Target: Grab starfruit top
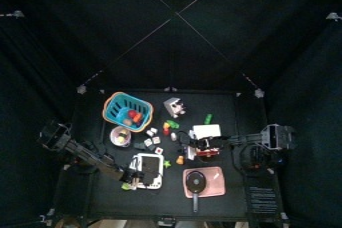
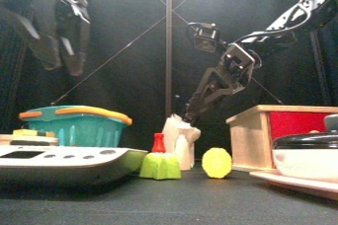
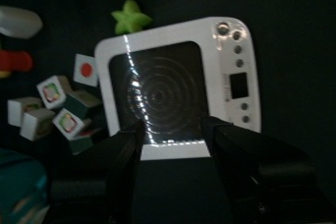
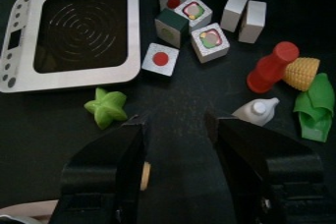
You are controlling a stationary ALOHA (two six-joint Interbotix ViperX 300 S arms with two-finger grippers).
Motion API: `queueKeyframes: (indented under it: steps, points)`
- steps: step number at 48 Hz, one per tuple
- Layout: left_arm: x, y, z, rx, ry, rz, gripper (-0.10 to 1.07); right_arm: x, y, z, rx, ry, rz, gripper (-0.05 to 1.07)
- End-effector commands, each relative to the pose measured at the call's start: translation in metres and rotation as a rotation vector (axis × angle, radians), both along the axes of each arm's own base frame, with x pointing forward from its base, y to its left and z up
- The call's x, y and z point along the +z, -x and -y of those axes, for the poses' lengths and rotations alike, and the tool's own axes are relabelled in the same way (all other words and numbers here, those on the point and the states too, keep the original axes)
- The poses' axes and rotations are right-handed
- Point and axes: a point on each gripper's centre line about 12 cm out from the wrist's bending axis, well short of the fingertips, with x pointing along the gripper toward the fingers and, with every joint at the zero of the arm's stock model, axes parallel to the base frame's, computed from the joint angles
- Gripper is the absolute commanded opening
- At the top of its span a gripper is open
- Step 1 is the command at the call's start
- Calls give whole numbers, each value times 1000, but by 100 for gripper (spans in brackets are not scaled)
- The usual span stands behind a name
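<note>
Starfruit (image 4: 105,104) sits on the bench just beside the white device (image 4: 73,31) (nothing touching it). Left gripper (image 3: 178,159) hangs released over the device; right gripper (image 4: 180,154) spread wide, empty, near the starfruit.

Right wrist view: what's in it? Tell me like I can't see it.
The right gripper hangs open above a black table, with the small yellow-green starfruit just beyond its jaws. Farther off lie a white rectangular device, some picture blocks and a small white bottle.
</note>
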Motion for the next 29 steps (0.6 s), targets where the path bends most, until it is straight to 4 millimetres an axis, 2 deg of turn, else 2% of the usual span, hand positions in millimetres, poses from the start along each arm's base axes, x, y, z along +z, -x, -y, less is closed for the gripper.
queueKeyframes:
  steps: [1, 9, 18, 29]
  points:
    - [4, 4, 6, 59, 9, 36, 85, 15, -8, -1, 10, 8, 46, 83]
    - [1, 14, 20, 177, 27, 108, 85, 18, -11, -1, 17, 18, 54, 83]
    - [-4, 18, 28, 420, 88, 218, 85, 19, -11, -1, 25, 30, 54, 83]
    - [-19, 29, 47, 669, 52, 203, 85, 21, -12, 0, 10, 11, 62, 83]
